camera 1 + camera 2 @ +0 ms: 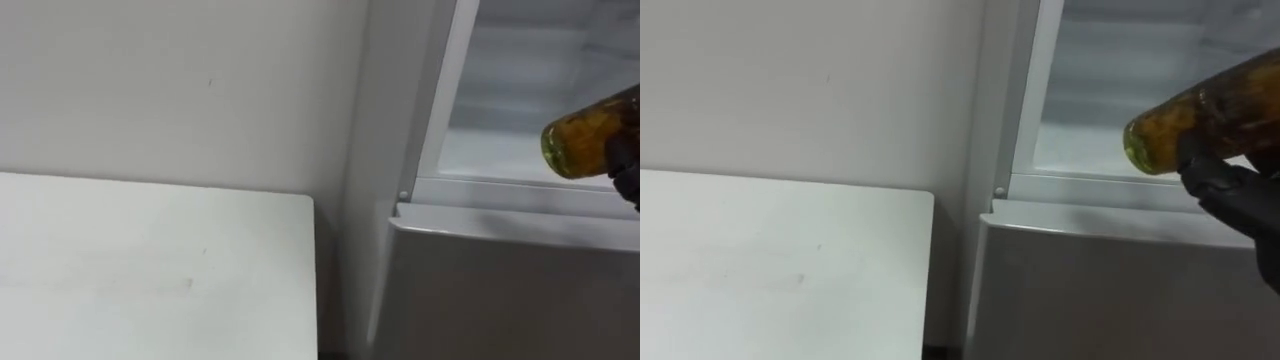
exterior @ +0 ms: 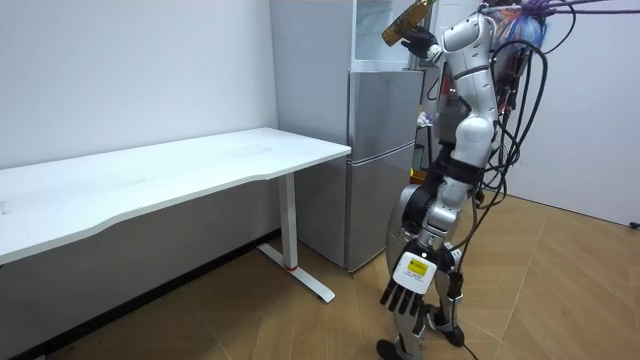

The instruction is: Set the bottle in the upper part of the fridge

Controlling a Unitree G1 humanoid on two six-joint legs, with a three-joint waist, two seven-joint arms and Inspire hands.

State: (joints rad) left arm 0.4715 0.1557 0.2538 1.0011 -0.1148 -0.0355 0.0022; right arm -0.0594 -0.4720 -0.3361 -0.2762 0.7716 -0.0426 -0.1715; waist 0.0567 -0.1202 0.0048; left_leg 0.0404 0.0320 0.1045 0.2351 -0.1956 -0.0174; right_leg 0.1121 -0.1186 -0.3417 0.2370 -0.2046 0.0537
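Note:
A bottle (image 1: 1200, 115) of yellow-green, amber content is held tilted in the air, its base pointing at the open upper fridge compartment (image 1: 1090, 150). My right hand (image 1: 1230, 190), dark, is curled round the bottle from below at the right edge. The bottle's base hangs just above the compartment's front sill and white floor (image 1: 490, 155). In the room view I stand close to the fridge (image 2: 380, 160) with the right arm raised high, the bottle (image 2: 405, 25) at the top opening. My left hand (image 2: 405, 290) hangs by my side, fingers straight.
The closed grey lower fridge door (image 1: 500, 290) lies below the sill. A white table (image 1: 150, 270) stands to the left of the fridge against the pale wall, with a narrow gap between them.

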